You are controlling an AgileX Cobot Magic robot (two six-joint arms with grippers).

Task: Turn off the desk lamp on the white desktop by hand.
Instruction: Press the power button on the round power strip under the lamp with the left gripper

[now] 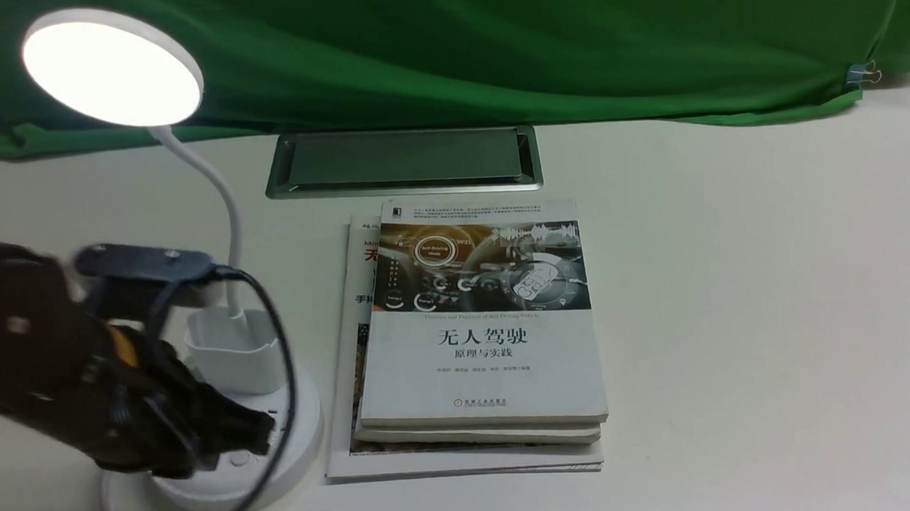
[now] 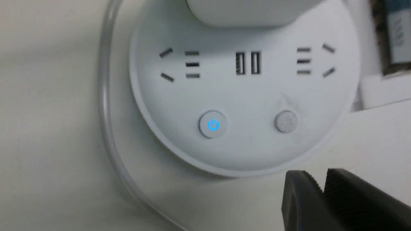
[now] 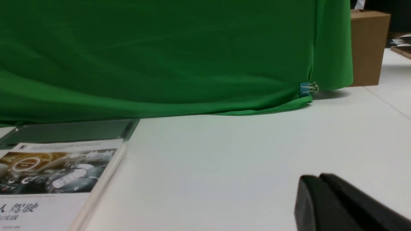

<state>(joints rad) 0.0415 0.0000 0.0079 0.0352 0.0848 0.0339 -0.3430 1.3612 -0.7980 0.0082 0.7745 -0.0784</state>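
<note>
The desk lamp stands at the left of the white desktop (image 1: pixel 743 309). Its round head (image 1: pixel 112 67) glows bright and its neck (image 1: pixel 223 214) bends down to the cup holder (image 1: pixel 232 352) and the round base (image 1: pixel 297 447). My left gripper (image 1: pixel 260 429), the black hand with an orange-yellow spot, is shut and empty, its tips over the base's front. In the left wrist view the shut fingertips (image 2: pixel 321 176) sit just off the base's rim (image 2: pixel 321 141), nearest the plain grey button (image 2: pixel 285 121). The power button (image 2: pixel 213 124) glows blue. My right gripper (image 3: pixel 316 178) is shut and empty above bare desktop.
A stack of books (image 1: pixel 475 325) lies right beside the lamp base. The silver-framed hatch (image 1: pixel 402 160) is behind them, below the green cloth (image 1: pixel 489 40). A black cable (image 1: pixel 284 361) loops from my left wrist past the base. A clear cord (image 2: pixel 106 96) curves round the base.
</note>
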